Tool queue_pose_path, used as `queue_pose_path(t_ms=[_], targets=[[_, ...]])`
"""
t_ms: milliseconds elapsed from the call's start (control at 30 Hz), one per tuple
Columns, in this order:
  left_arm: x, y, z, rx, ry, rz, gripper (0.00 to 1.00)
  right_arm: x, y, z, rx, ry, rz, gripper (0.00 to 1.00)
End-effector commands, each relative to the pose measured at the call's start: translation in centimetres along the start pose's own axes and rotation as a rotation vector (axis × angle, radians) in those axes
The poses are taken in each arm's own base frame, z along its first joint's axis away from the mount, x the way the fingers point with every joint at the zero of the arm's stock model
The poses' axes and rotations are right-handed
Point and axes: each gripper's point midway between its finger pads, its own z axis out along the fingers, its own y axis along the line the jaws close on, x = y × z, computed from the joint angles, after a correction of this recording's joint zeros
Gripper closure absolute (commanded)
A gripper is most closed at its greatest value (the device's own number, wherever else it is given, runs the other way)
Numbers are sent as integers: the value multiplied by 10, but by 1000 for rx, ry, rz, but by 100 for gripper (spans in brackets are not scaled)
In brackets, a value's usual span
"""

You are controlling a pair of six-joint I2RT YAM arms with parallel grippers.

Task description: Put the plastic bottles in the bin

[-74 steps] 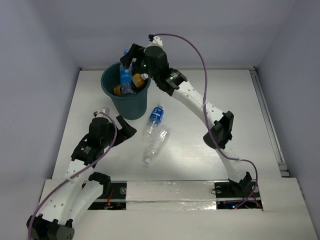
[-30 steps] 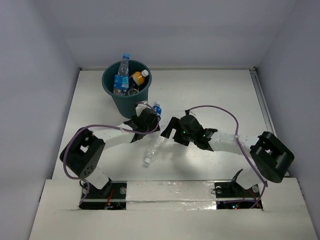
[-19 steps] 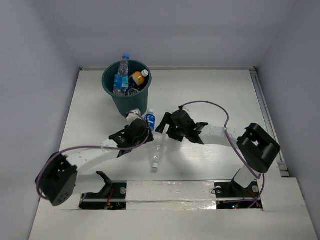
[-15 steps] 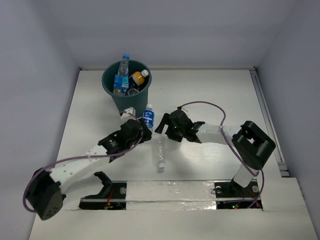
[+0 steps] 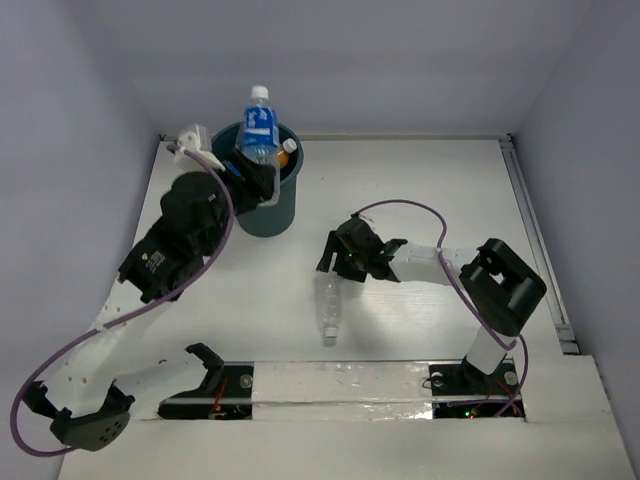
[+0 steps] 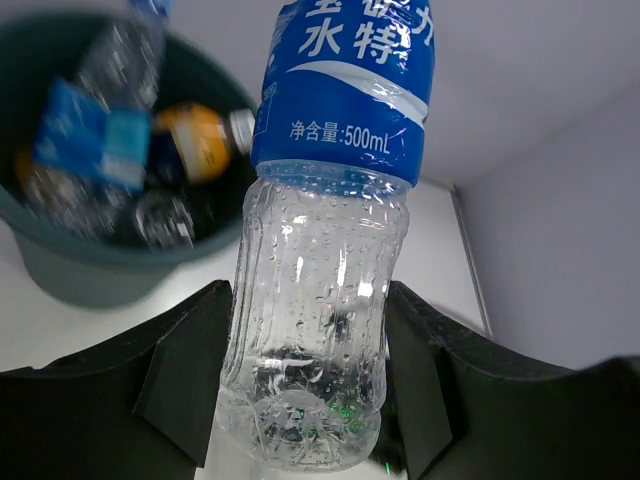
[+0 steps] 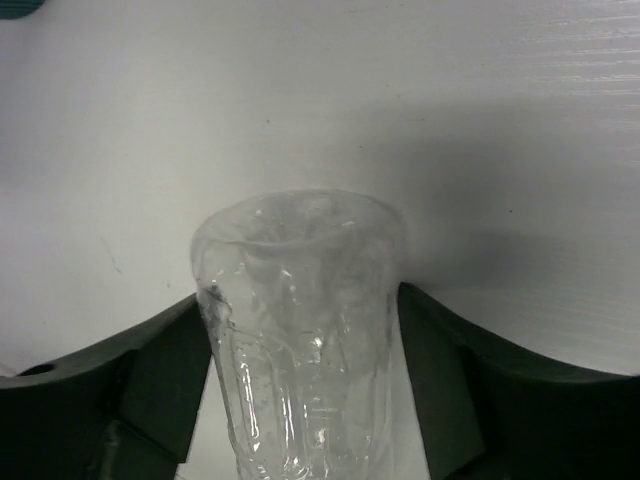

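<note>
The left gripper [image 6: 310, 345] was clamped on the lower body of a blue-labelled bottle [image 5: 261, 122]. It held the bottle cap-up over the bin [image 5: 270, 215] in the worktop's far left corner, presumably for dropping. An orange bottle [image 6: 197, 142] and others crowded the bin, so it might not fall cleanly. One clear bottle [image 5: 328, 305] lay mid-worktop toward the near edge. The right gripper [image 7: 300, 300] straddled its far end, jaws close against it, though I could not tell whether they gripped.

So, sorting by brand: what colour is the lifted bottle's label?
The label is blue with white lettering; left wrist view.
</note>
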Motion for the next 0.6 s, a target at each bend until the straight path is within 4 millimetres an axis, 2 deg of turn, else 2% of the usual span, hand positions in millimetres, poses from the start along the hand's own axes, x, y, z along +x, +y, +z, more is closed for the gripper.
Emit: queue_pose_path(t_ms=[0, 33, 67, 100, 133, 200, 233, 267, 300, 367, 400, 433, 467, 533, 567], targets=[[-46, 15, 35, -84, -98, 117, 56, 0, -4, -6, 7, 2, -38, 27], [-71, 31, 46, -120, -159, 98, 56, 1, -4, -8, -4, 4, -33, 34], [-79, 38, 55, -136, -173, 99, 56, 1, -4, -10, -11, -1, -32, 35], [-81, 44, 71, -149, -164, 112, 56, 0, -3, -15, -24, -10, -35, 36], [-92, 54, 79, -176, -187, 112, 57, -2, -2, -18, -30, -17, -46, 37], [-90, 66, 95, -197, -179, 121, 57, -6, -1, -25, -39, -31, -65, 37], [-83, 71, 110, -206, -162, 128, 57, -12, 3, -33, -54, -54, -81, 37], [-80, 79, 117, -225, -157, 131, 57, -14, 4, -38, -58, -64, -86, 38], [-64, 91, 131, -253, -120, 141, 58, -16, 4, -42, -58, -72, -93, 38], [-53, 104, 144, -268, -107, 146, 58, -28, 14, -57, -85, -111, -107, 38], [-34, 116, 154, -285, -65, 155, 57, -31, 17, -63, -88, -118, -114, 38], [-27, 122, 158, -297, -57, 161, 56, -36, 21, -70, -99, -133, -127, 38], [-22, 127, 161, -311, -47, 161, 54, -51, 37, -86, -136, -179, -129, 38], [-7, 140, 163, -343, -20, 168, 49, -66, 49, -105, -153, -222, -153, 39], [-3, 144, 162, -349, -15, 168, 42, -88, 70, -129, -197, -289, -150, 39]])
